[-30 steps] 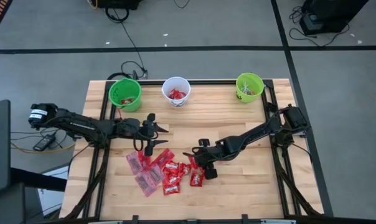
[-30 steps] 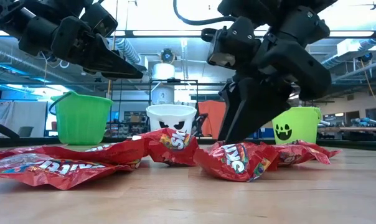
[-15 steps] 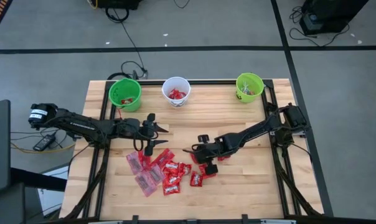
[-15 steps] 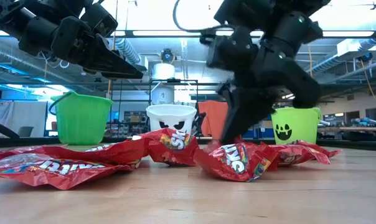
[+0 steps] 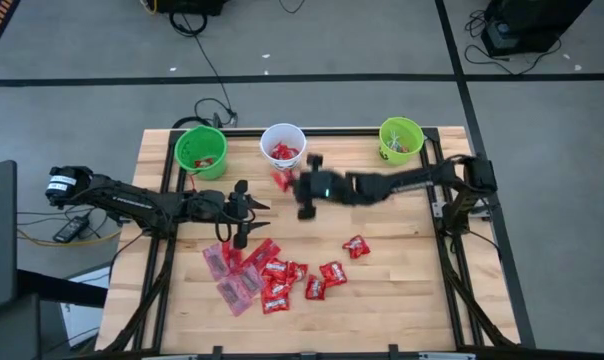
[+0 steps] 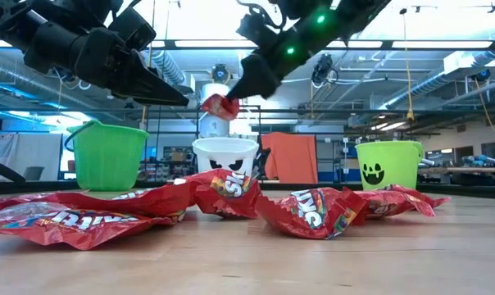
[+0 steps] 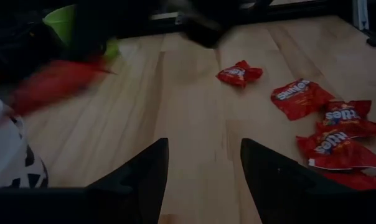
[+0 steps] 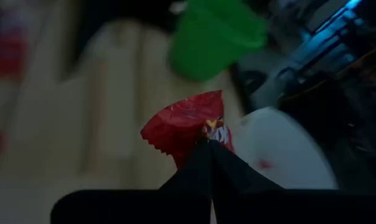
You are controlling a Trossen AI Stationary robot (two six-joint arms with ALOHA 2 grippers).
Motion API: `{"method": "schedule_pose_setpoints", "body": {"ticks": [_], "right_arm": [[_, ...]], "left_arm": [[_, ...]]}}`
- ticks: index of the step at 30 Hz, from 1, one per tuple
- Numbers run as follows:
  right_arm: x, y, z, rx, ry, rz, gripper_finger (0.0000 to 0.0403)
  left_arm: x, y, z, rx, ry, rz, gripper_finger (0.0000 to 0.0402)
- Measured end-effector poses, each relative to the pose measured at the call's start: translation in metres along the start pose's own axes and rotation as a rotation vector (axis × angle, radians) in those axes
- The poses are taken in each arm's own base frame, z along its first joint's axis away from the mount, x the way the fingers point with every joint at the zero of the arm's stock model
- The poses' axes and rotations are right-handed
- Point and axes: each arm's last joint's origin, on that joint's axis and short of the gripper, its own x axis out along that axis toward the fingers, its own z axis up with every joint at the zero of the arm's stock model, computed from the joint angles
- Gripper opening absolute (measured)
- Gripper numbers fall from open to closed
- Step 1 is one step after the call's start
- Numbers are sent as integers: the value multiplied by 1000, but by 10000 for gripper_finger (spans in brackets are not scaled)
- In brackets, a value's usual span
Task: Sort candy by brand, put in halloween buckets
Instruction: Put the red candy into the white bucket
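Carrying a red packet (image 5: 281,180) pinched in my closed right tool (image 5: 290,183), I hold it just near of the white bucket (image 5: 282,146); the drop point lies directly far. My left tool (image 5: 244,212) waits part open, left of it.

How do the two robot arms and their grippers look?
Both arms are dark, slim and jointed. The left arm carries a white label near its base. The left gripper has two tapered dark fingers. Green lights glow on the right arm behind the right gripper.
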Motion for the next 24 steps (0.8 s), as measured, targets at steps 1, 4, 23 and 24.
{"method": "schedule_pose_setpoints", "body": {"ticks": [1,4,23,24], "right_arm": [[4,-11,-1,24,-30,-3,3],[14,-41,-6,84,-113,41,4],[21,-52,-39,271,54,236,116],[20,-43,-41,256,59,254,123]], "left_arm": [[0,0,0,0,1,0,207],[0,0,0,0,1,0,207],[0,2,-4,10,46,92,207],[0,3,-5,12,54,111,207]]}}
